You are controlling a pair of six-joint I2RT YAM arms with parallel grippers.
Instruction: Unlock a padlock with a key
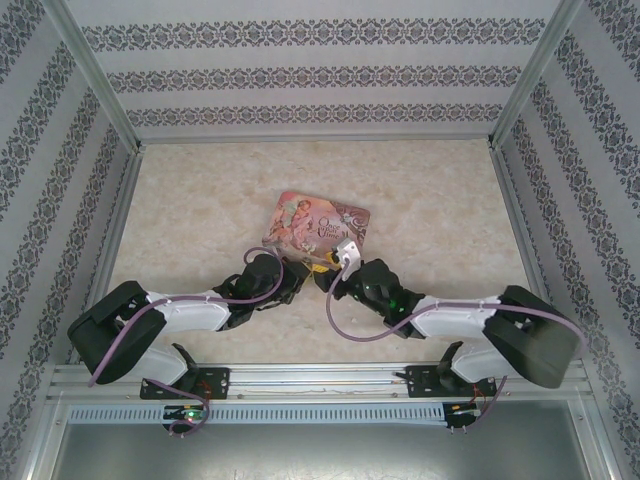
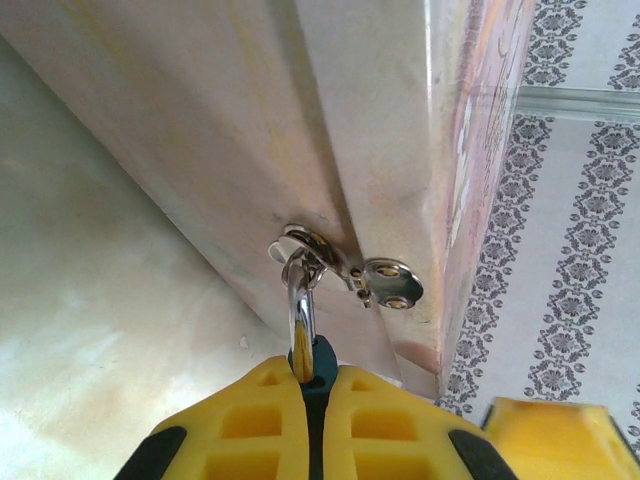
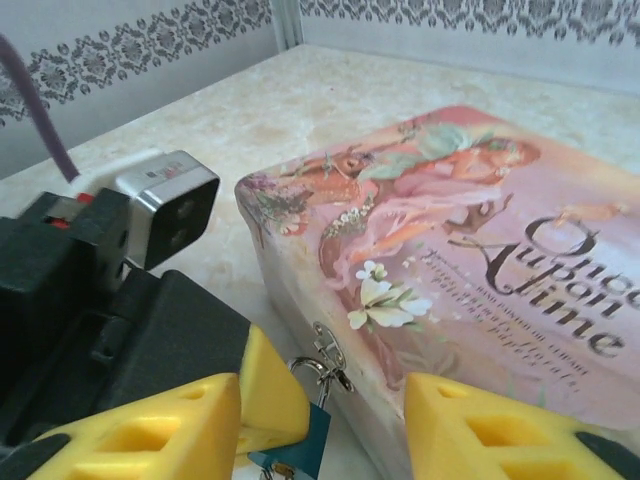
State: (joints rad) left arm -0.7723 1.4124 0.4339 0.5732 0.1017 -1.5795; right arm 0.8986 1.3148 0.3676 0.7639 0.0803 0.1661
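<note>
Left arm: reaching inward from its base at the table's near edge, with the left gripper (image 1: pixel 298 276) at the near side of the pink tin (image 1: pixel 318 222).
Left grip: in the left wrist view, its yellow fingers (image 2: pixel 250 425) are pressed together on the body of the padlock (image 2: pixel 320 354).
Right arm: angled in from the opposite side, with the right gripper (image 1: pixel 326 272) just beside the left one at the same wall of the tin.
Right grip: in the right wrist view, its yellow fingers (image 3: pixel 140 435) stand spread and hold nothing. The padlock sits low between them.
Padlock: a small blue-green body, mostly hidden in the pinch. Its silver shackle (image 2: pixel 300 300) rises from it and passes through the loop of the hasp (image 2: pixel 385 283).
Hasp: silver and riveted, fixed to the tin's near wall just under the lid edge.
Tin: lying flat with the lid up, showing a pink illustration and dark lettering. Its near wall touches neither gripper's fingers that can be seen.
Open room: bare marbled table (image 1: pixel 430 200) lies behind the tin and to both sides.
Edges: patterned walls (image 1: pixel 320 75) close three sides, and a metal rail (image 1: pixel 320 378) runs along the near edge.
</note>
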